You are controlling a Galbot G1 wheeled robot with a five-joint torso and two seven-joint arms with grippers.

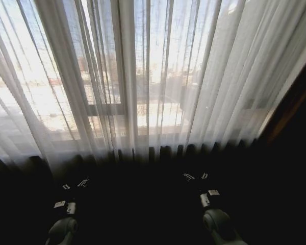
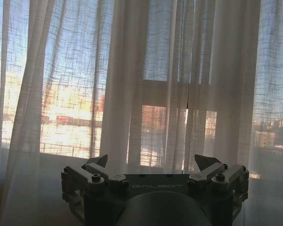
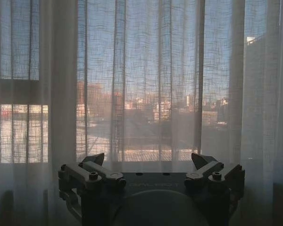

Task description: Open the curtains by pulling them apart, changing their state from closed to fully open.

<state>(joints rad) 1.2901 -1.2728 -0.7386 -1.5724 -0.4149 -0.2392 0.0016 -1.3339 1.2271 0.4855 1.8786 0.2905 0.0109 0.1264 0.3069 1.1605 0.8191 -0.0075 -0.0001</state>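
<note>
The curtains (image 1: pixel 158 76) hang closed across the window ahead, in front of its frame bars (image 1: pixel 108 108). The left hand (image 1: pixel 75 185) and right hand (image 1: pixel 196 176) sit low before them, apart, not touching the fabric.

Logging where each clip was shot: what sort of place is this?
Probably a room in a home or hotel, upper floor: long sheer curtains drawn across a big window, city buildings beyond. The left gripper and right gripper face them, open.
</note>
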